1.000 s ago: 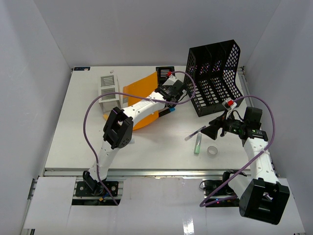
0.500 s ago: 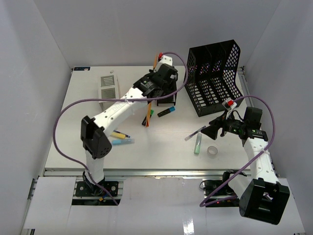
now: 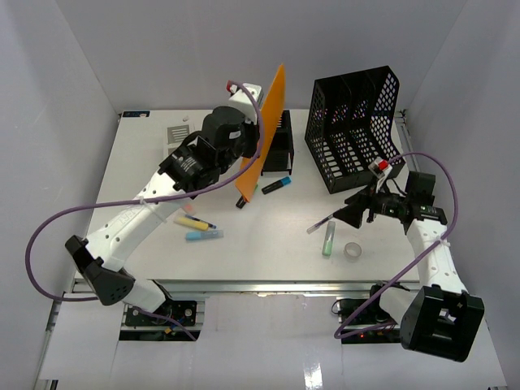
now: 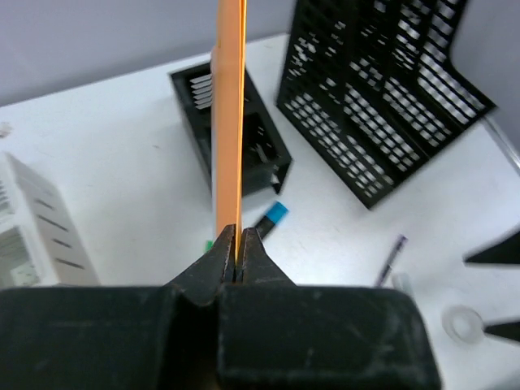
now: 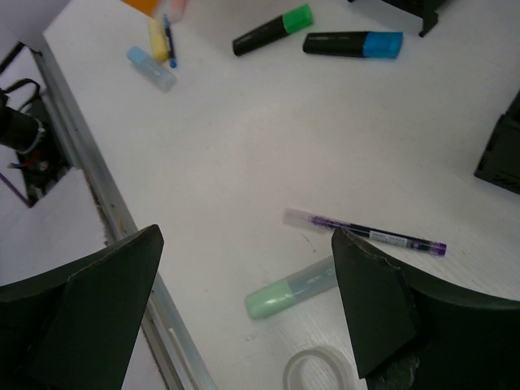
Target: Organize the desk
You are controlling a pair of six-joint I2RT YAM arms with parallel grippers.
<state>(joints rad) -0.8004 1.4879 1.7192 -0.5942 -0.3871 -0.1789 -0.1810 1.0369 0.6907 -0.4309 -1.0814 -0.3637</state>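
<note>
The desk [image 3: 268, 236] fills the middle of the overhead view. At upper right stands the black mesh file rack [image 3: 353, 130]. The orange folder [image 3: 264, 130] hangs upright at top centre, with the left gripper [image 4: 236, 244] pinched tight on its side edge. Best bet: keep it vertical, line it up with a slot, lower gently. The right gripper [image 5: 244, 244] hovers spread wide over the purple pen [image 5: 366, 231]. No lettering readable anywhere.
</note>
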